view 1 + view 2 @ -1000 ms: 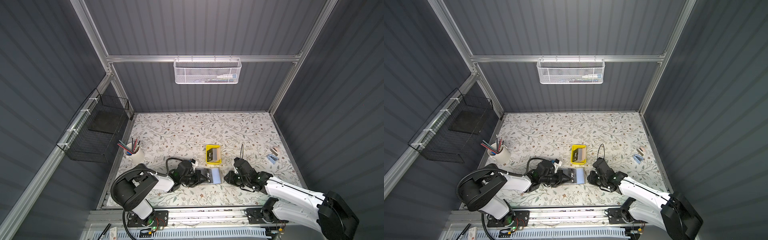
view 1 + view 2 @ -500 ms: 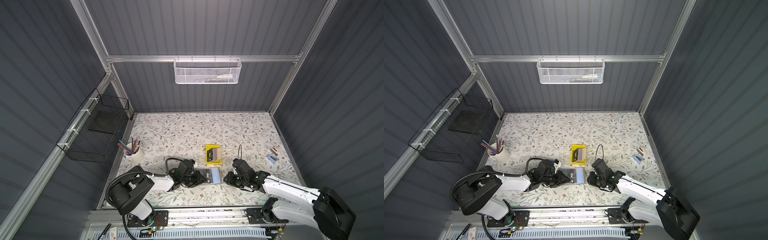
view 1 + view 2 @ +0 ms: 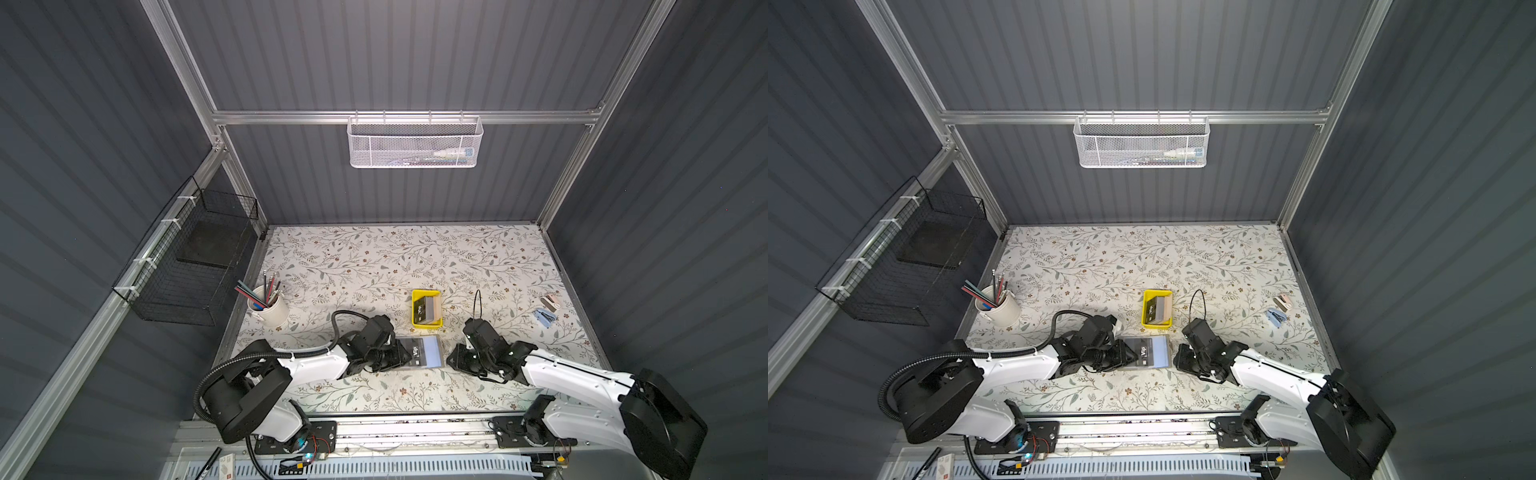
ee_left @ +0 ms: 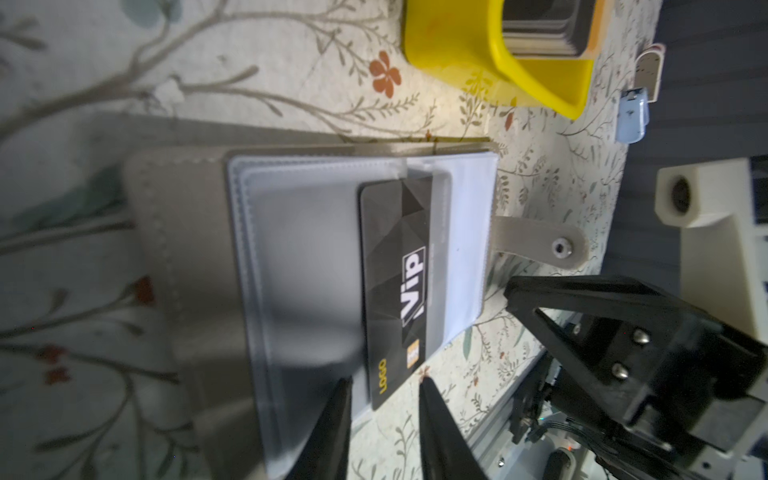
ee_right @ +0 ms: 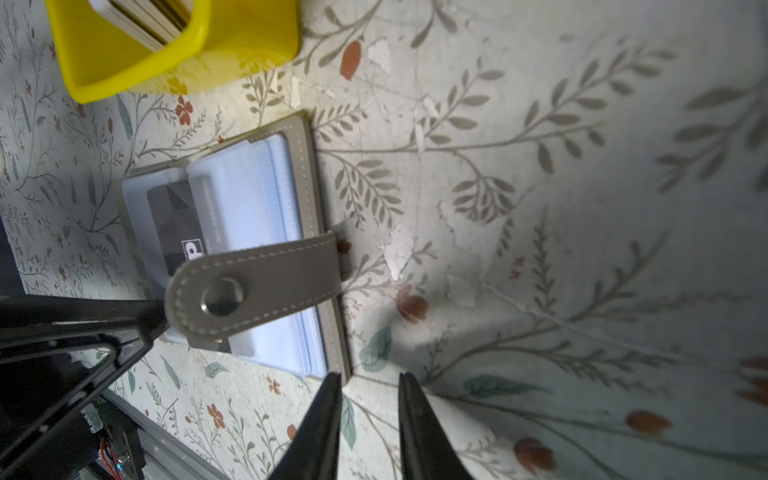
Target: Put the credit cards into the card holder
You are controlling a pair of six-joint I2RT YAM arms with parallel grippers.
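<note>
The grey card holder (image 3: 432, 352) (image 3: 1160, 352) lies open on the floral table, bluish sleeves up. A black "VIP" credit card (image 4: 395, 274) (image 5: 174, 220) sits partly inside a sleeve, one end sticking out. My left gripper (image 4: 384, 376) (image 3: 401, 353) is open, its fingertips on either side of that free end without gripping it. My right gripper (image 5: 370, 376) (image 3: 451, 359) is open and empty at the holder's opposite edge. The snap strap (image 5: 257, 282) sticks up and out from the holder's right edge. More credit cards (image 3: 428, 308) (image 3: 1158, 309) stand stacked in the yellow tray (image 3: 414, 309).
A cup of pencils (image 3: 268, 307) stands at the left table edge. Small blue (image 3: 544, 316) and pink (image 3: 552, 301) items lie at the right. A black wire basket (image 3: 191, 266) hangs on the left wall and a white mesh one (image 3: 415, 143) on the back wall.
My left gripper has opened and let go of the black card, which stays partly in the sleeve. The right gripper has shifted only slightly beside the holder.
</note>
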